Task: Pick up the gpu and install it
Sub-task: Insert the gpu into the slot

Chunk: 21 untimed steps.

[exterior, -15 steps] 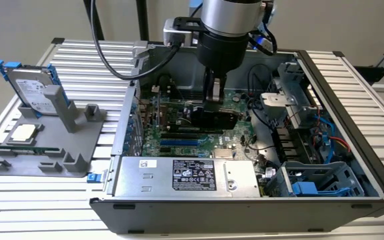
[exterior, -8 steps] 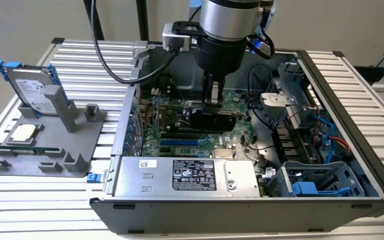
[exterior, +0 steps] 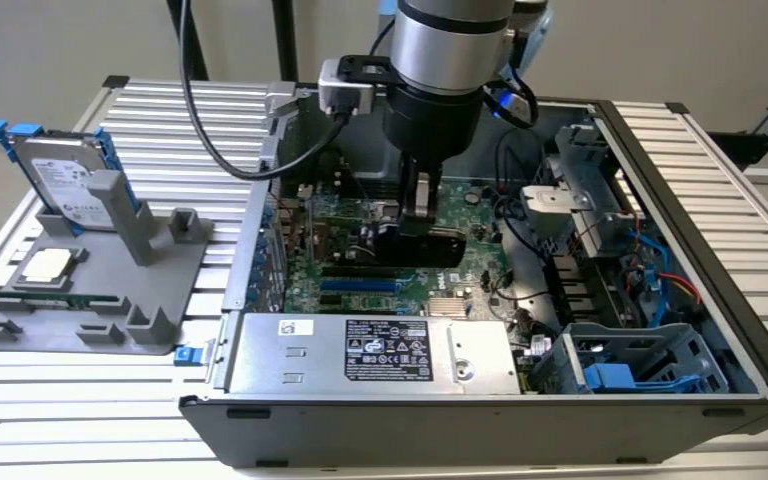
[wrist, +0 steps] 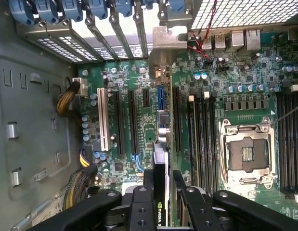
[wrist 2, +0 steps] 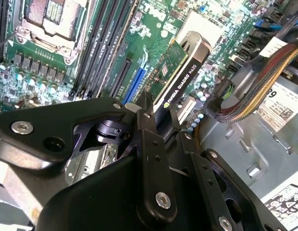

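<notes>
The gripper is clamped on the gpu, its black fingers pressing one on each flat face of the card near one end. In the second wrist view the card stands on edge, its black shroud face and a strip of green board showing, and it reaches away from the fingers over the motherboard, to the right of the blue expansion slot. In the first wrist view the card's thin edge runs out from between the fingers, lined up beside the blue slot among the long black slots; whether it touches a slot cannot be told. In the exterior view the arm reaches down into the open computer case, holding the dark card just above the green board. The power supply lies at the case's near side. On the exterior view's left, well apart, a grey fixture holds a silver hard drive upright.
</notes>
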Tool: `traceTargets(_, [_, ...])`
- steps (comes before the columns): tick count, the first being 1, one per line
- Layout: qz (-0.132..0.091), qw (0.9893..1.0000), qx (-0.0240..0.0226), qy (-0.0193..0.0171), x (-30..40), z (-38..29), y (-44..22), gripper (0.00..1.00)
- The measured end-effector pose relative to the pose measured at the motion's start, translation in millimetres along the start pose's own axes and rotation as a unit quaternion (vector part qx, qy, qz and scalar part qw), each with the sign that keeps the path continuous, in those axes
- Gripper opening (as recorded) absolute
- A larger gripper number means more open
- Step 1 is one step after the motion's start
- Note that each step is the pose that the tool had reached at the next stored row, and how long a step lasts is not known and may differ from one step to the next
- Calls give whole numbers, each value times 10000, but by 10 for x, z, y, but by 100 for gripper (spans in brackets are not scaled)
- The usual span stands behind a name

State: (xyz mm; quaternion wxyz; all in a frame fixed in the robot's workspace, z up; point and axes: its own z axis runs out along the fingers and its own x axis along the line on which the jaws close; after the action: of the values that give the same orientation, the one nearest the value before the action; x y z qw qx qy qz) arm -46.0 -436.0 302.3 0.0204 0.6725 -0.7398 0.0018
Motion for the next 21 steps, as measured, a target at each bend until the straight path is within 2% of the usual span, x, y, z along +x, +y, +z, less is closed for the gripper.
traceTargets(5, [-30,10000,1,0,0,51,17,0])
traceTargets(11, [-36,10000,1,1,0,54,17,0])
traceTargets(16, [-181,9998,7,4,-8,65,18,0])
traceTargets(21, [-195,9998,7,5,-13,77,26,0])
